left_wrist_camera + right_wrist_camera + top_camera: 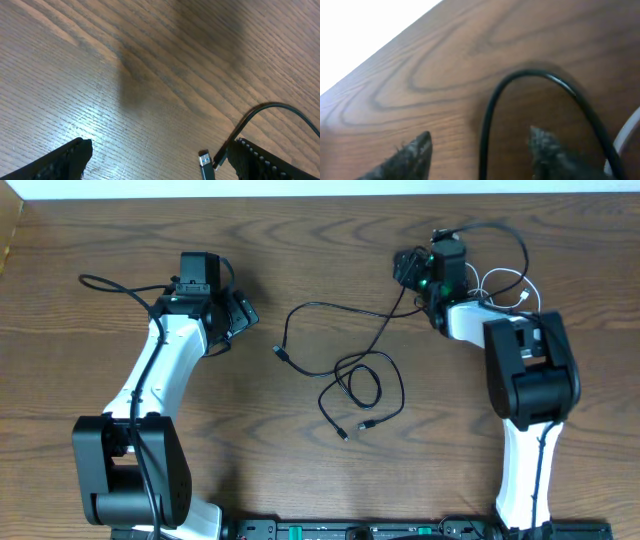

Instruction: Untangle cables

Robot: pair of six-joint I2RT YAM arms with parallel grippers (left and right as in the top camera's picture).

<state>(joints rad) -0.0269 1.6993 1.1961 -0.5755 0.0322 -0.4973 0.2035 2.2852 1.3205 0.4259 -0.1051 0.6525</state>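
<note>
Overhead top-down; wrist views seemingly low.

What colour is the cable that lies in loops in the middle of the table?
Black; the cable shows best in the overhead view.

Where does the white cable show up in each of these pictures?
Overhead: white cable loops at upper right, beside the right arm.
Left wrist: not in it.
Right wrist: white cable at the lower right edge.
Shared landmark: the wood-grain table, in all three.
</note>
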